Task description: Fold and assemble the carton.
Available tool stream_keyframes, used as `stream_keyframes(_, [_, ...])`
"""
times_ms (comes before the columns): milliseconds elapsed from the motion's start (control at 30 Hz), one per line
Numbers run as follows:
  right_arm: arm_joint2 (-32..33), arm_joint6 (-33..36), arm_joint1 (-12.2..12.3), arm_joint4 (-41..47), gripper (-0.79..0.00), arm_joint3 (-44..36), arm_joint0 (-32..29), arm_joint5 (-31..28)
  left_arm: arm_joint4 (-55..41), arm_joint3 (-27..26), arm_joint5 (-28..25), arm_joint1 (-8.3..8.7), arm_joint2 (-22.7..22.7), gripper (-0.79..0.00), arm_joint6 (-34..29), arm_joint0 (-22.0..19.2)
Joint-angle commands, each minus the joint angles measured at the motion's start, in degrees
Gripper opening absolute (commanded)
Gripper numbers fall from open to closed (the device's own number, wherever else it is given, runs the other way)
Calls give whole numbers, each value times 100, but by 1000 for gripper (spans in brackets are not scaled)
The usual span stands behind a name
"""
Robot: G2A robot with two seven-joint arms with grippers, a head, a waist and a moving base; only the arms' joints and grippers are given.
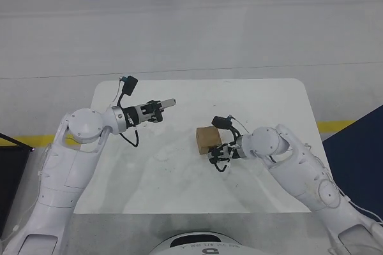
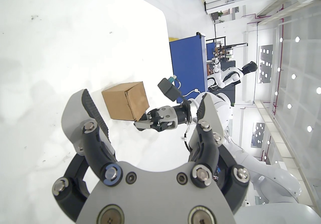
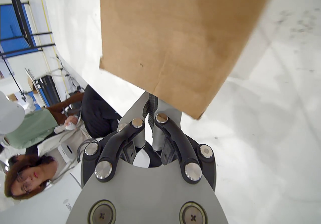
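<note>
Carton: the carton (image 1: 208, 138) sits on the counter (image 1: 179, 185), a little right of centre, and is already squared up into a box shape.
Done so far: I judge the body as formed. The top panel looks closed and flat in the top view, and the two sides I see from the left wrist view stand straight.
End panel: from the left wrist view, the panel facing right shows a raised edge along one seam, so I read that flap as folded over but perhaps not seated flush.
Right hand: my right hand (image 3: 151, 107) is at the carton's near right corner, its fingers drawn almost together and, as far as I can see, pressing from outside against the lower edge of that panel.
Left hand: my left hand (image 1: 169, 102) hangs over the far left part of the counter, well apart from the carton, spread wide with nothing in it, pointing toward the box.
Left to do: I think pressing or tucking that end flap home is what is left.
Hidden: I cannot tell how the underside or the side away from the cameras is closed.
</note>
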Motion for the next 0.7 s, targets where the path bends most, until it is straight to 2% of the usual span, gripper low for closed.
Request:
stream_keyframes(0, [129, -92, 32, -55, -785, -63, -89, 141, -1, 23, 11, 4, 8, 0, 11, -11])
stream_keyframes(133, [326, -406, 76, -227, -785, -141, -262, 527, 1, 44, 28, 9, 38, 0, 45, -33])
stream_keyframes(333, [513, -525, 116, -260, -785, -207, -407, 760, -10, 81, 56, 20, 57, 0, 91, -51])
stream_keyframes(500, [527, -197, 152, -295, -785, -210, -435, 765, -32, 145, 45, 41, 2, 0, 86, -54])
stream_keyframes(567, [401, 98, 148, -345, -785, -114, -323, 683, -46, 148, 47, 49, -14, 0, 79, -48])
stream_keyframes(667, [268, 195, 110, -274, -785, 16, -149, 664, -65, 118, 47, 61, -39, 0, 78, -23])
